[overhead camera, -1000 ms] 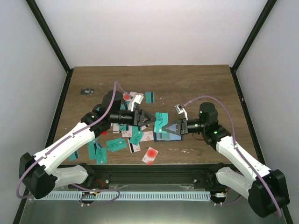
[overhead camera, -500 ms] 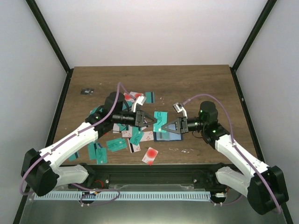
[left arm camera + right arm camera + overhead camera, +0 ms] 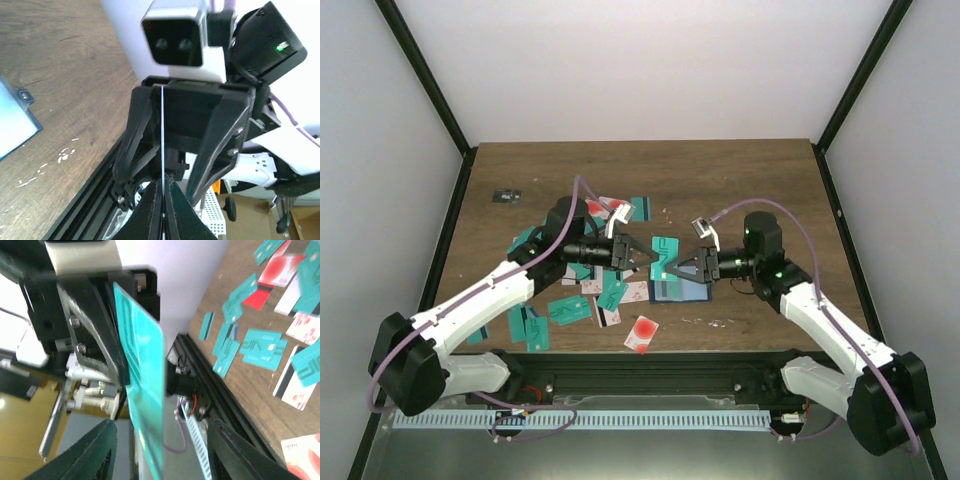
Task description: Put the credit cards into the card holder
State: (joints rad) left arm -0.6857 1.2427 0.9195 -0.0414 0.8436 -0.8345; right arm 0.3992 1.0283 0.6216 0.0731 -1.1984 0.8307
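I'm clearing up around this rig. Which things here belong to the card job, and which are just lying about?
Job:
- teal card, pinched in the left gripper
- loose cards, scattered
- navy holder

Lying about:
- small black object, far left
- white flecks, near the front edge

teal card (image 3: 665, 258) upright, held aloft | navy card holder (image 3: 686, 292) flat beneath | other cards (image 3: 570, 310) scattered leftward
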